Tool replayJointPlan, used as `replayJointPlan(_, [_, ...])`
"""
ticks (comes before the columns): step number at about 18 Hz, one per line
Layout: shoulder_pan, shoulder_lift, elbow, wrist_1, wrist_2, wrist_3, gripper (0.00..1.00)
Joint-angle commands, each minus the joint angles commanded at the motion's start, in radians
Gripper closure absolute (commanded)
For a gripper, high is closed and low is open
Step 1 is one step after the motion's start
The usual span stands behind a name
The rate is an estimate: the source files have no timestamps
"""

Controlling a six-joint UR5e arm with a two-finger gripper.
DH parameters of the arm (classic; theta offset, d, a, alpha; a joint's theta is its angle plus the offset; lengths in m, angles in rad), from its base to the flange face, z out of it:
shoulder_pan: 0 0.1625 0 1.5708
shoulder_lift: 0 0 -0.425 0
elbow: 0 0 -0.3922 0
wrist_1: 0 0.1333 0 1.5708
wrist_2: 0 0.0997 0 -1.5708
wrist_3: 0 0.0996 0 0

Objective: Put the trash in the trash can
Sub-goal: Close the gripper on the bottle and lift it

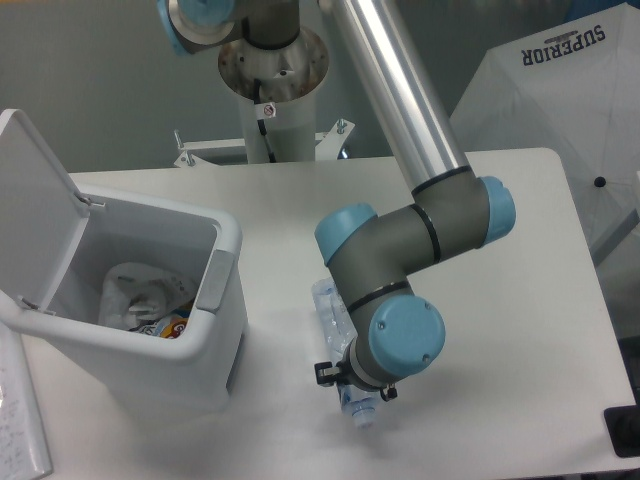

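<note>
The trash can (226,250) stands at the left of the table, its lid (35,195) swung up and open. Inside lies the crumpled white wrapper (140,290), one piece of the trash, beside a scrap with an orange label. The other piece, the crushed clear bottle (334,318), pokes out from under the arm's wrist right of the can, its cap end (359,412) toward the front edge. My gripper (345,385) is hidden beneath the blue wrist joint, and the bottle shifts along with it, so it looks shut on the bottle.
The arm's pedestal (270,90) stands at the back of the table. A white umbrella-like cover (560,90) printed SUPERIOR sits off the right side. Paper (20,430) lies at the front left corner, and a black object (622,430) at the front right.
</note>
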Motion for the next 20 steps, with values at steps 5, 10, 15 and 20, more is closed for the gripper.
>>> replayJointPlan(5, [0.026, 0.090, 0.002, 0.133, -0.158, 0.002, 0.50])
replayJointPlan(10, [0.049, 0.152, 0.000, 0.271, -0.325, -0.008, 0.50])
replayJointPlan(15, [0.060, 0.202, 0.002, 0.364, -0.451, -0.009, 0.52])
replayJointPlan(20, [0.055, 0.287, 0.002, 0.379, -0.592, -0.011, 0.53])
